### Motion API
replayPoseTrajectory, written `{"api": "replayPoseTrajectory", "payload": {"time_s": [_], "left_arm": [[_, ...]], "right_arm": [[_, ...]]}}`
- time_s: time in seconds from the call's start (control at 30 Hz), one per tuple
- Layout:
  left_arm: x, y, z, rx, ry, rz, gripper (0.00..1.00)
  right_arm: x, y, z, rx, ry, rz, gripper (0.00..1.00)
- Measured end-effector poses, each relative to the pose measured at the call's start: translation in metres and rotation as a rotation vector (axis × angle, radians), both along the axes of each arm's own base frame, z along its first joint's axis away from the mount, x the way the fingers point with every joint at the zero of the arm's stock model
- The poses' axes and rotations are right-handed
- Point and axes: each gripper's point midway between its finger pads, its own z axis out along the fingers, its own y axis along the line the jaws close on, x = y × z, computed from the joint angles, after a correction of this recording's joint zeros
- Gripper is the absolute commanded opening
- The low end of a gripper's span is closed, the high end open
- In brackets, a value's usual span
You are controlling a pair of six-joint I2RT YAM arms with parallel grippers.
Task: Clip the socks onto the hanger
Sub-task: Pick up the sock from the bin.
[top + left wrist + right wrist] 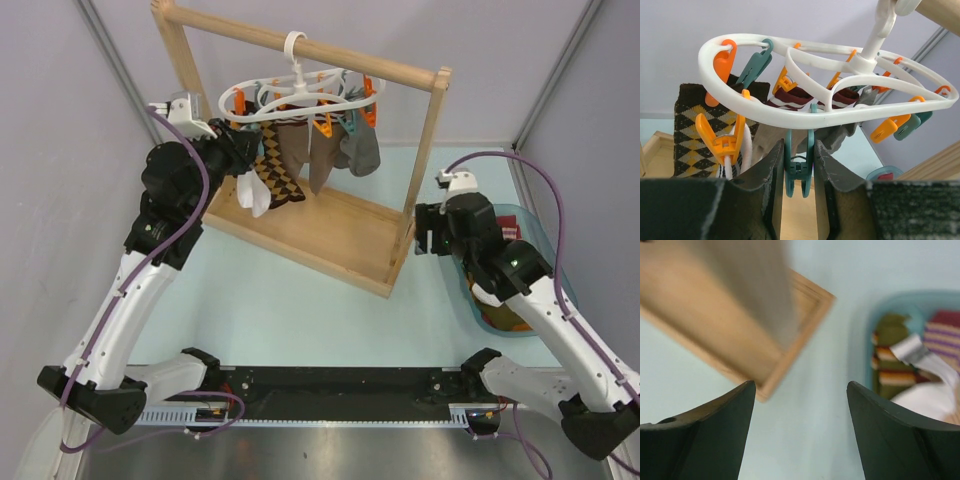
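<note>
Top external view: a pale table [300, 300] carries a wooden rack [330, 235] at centre rear. The hanger [298, 84] hangs by its hook from the rack's top bar. A bin [860, 345] sits on the table just right of the rack base.

Socks on the hanger:
- argyle sock [278, 175], left side
- white sock [252, 192], beside the argyle sock
- tan sock [322, 160], centre
- grey sock [362, 150], right side

Further striped socks [892, 375] lie in the bin.

Left gripper [798, 155]: raised at the hanger's left side, under the ring. The jaws stand narrow, pressed against both sides of a teal clip [799, 172] hanging from the ring.

Right gripper [800, 390]: above the table between the rack's corner and the bin. The jaws are spread wide and hold nothing.
</note>
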Motion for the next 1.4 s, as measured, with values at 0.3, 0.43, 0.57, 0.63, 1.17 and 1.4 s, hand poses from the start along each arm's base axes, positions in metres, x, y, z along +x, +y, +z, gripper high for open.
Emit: {"api": "replayPoseTrajectory", "payload": {"time_s": [0.3, 0.43, 0.57, 0.63, 1.17, 1.4], "left_arm": [[-0.001, 0.002, 0.000, 0.032, -0.001, 0.015, 0.05], [-0.002, 0.004, 0.001, 0.041, 0.001, 0.021, 0.05], [-0.003, 0.004, 0.002, 0.043, 0.004, 0.020, 0.04], [-0.002, 0.004, 0.002, 0.044, 0.007, 0.021, 0.04], [-0.002, 0.003, 0.000, 0.046, 0.016, 0.019, 0.03], [-0.003, 0.002, 0.000, 0.040, 0.019, 0.015, 0.03]], "right_arm": [[0.033, -0.136, -0.061, -0.086, 0.206, -0.500, 0.74], [0.058, -0.172, -0.085, -0.025, 0.260, -0.602, 0.71], [0.078, -0.194, -0.110, 0.018, 0.298, -0.669, 0.69], [0.090, -0.194, -0.121, 0.030, 0.307, -0.662, 0.69], [0.123, -0.195, -0.210, -0.018, 0.457, -0.615, 0.48], [0.123, -0.195, -0.219, -0.015, 0.473, -0.627, 0.45]]}}
